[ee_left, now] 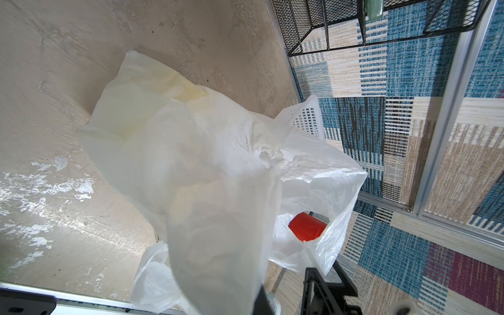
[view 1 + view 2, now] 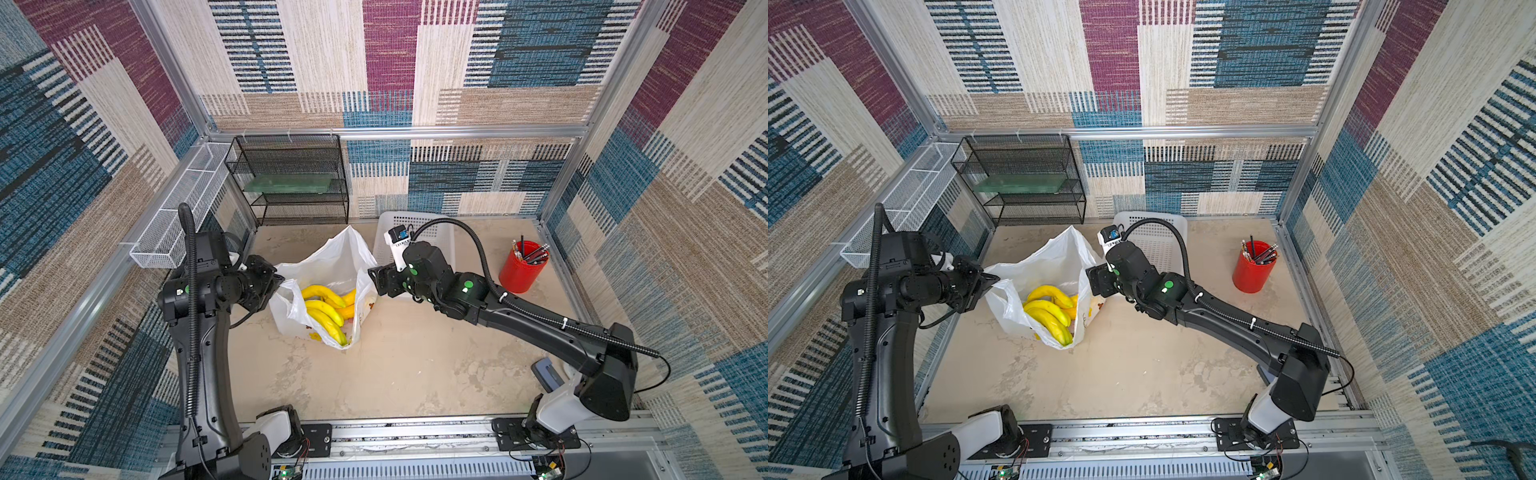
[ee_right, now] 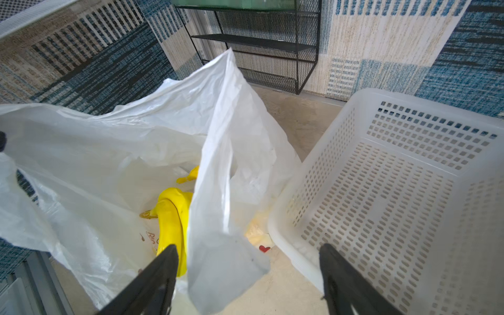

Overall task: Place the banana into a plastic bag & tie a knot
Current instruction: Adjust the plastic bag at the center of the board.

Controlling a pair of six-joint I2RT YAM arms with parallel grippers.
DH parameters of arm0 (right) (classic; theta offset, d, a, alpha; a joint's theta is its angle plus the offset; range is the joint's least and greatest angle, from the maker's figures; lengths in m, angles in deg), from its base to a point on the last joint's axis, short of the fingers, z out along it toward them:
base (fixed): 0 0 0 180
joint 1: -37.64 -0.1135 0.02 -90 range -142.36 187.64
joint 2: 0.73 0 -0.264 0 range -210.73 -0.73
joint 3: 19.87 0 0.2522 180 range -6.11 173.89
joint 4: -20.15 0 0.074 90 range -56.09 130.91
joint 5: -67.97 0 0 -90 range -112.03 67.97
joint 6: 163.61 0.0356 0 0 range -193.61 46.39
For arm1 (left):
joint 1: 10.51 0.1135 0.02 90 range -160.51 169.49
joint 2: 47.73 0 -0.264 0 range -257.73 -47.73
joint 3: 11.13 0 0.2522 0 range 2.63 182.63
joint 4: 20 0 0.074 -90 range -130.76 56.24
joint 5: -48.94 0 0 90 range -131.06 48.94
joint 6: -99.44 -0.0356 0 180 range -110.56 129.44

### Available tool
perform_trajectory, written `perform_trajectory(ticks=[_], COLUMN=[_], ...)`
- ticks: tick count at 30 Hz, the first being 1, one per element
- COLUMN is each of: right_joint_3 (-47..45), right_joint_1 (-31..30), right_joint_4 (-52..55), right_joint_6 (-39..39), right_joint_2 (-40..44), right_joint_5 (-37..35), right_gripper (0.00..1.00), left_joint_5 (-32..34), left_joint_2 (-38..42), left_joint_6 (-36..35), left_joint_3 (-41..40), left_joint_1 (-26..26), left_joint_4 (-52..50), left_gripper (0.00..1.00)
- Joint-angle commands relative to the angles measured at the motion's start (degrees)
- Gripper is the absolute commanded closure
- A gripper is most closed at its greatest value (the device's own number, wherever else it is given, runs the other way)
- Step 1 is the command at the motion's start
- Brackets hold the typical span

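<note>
The plastic bag (image 2: 332,266) (image 2: 1054,259) stands on the table with its mouth wide open. A bunch of yellow banana (image 2: 326,311) (image 2: 1050,309) lies inside it. My left gripper (image 2: 279,283) (image 2: 992,281) is shut on the bag's left rim and holds it up; in the left wrist view the bag (image 1: 204,163) fills the middle. My right gripper (image 2: 372,277) (image 2: 1091,277) (image 3: 249,272) is open at the bag's right side. A loose flap of the bag (image 3: 226,259) hangs between its spread fingers, and the banana (image 3: 171,218) shows beyond. No knot is in view.
A white perforated basket (image 2: 419,232) (image 3: 381,204) stands right behind my right gripper, touching the bag. A red cup of pencils (image 2: 521,268) (image 1: 306,230) is at the right. A black mesh shelf (image 2: 291,178) and a white wire rack (image 2: 183,216) line the back left.
</note>
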Motion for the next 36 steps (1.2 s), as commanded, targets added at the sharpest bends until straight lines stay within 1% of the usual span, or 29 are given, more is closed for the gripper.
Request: perform_trajectory(ticks=[1,4,6,7,8,11,14,15,16,17,19,21,23,25,26,28,31,33,36], right_joint_3=[2.4,3.0,2.8,2.6,2.5,2.6,3.6,3.6,3.4,2.9,0.5,-3.0,-4.9,-3.6,-2.5,1.5,7.9,10.4,11.9], right_joint_1=[1.9,1.9,1.6,1.3,0.7,-2.0,-6.0,-7.2,-9.9,-10.9,-10.8,-8.1,-1.7,6.3,9.0,13.0,15.6,16.3,16.0], right_joint_4=[1.5,2.0,2.3,2.4,2.6,3.5,6.6,8.1,10.0,11.6,12.8,10.1,7.9,8.6,8.9,9.8,12.3,13.9,15.2], right_joint_6=[-0.5,-1.4,-1.4,-1.3,-1.4,-2.6,-5.0,-5.0,-4.9,-3.2,-0.5,-1.0,-0.4,1.2,1.2,-0.1,-1.7,-2.3,-3.2], right_joint_2=[-1.7,-2.3,-2.1,-1.8,-1.3,1.1,3.5,4.3,5.2,6.4,9.0,12.1,13.8,13.3,12.6,11.1,10.1,10.6,12.4], right_joint_5=[3.6,5.5,5.7,5.7,4.9,1.9,1.2,-0.5,-2.6,-5.0,-9.1,-9.5,-8.0,-4.5,-3.5,-4.3,-7.9,-9.8,-10.8], right_gripper=[0.35,0.53,0.77,0.93,1.00,1.00,1.00,1.00,1.00,1.00,1.00,1.00,1.00,1.00,1.00,1.00,1.00,1.00,1.00], left_joint_5=[-0.5,-0.5,-0.5,-0.7,-0.7,-1.2,-0.4,0.2,0.4,0.3,-1.4,-3.6,-3.8,-3.9,-3.8,-4.4,-3.9,-3.1,-3.0], left_joint_2=[0.2,0.1,0.1,0.1,0.1,0.6,1.1,1.3,1.5,1.4,0.4,-1.1,-2.5,-4.2,-5.3,-8.8,-15.0,-17.5,-19.4], left_joint_6=[-0.9,-0.9,-0.9,-0.9,-0.9,-0.8,-1.2,-1.6,-1.9,-2.0,-1.3,-0.6,-0.2,1.1,1.7,2.9,3.6,4.4,6.6], left_joint_3=[0.2,0.3,0.4,0.4,0.4,0.5,2.5,3.4,4.2,4.7,5.0,4.7,4.7,5.1,5.8,9.0,16.4,20.0,21.1], left_joint_1=[0.0,0.0,0.0,0.0,0.0,0.0,-0.1,-0.1,-0.1,0.0,0.0,-0.3,-1.3,-2.6,-3.4,-5.8,-11.0,-14.1,-17.3], left_joint_4=[1.0,1.0,1.1,1.0,1.0,0.9,-0.9,-1.5,-1.5,-1.5,-1.4,-0.8,1.2,4.6,5.8,7.8,8.2,8.5,10.7], left_gripper=[1.00,1.00,1.00,1.00,1.00,1.00,1.00,1.00,1.00,1.00,1.00,1.00,1.00,1.00,1.00,1.00,1.00,1.00,1.00])
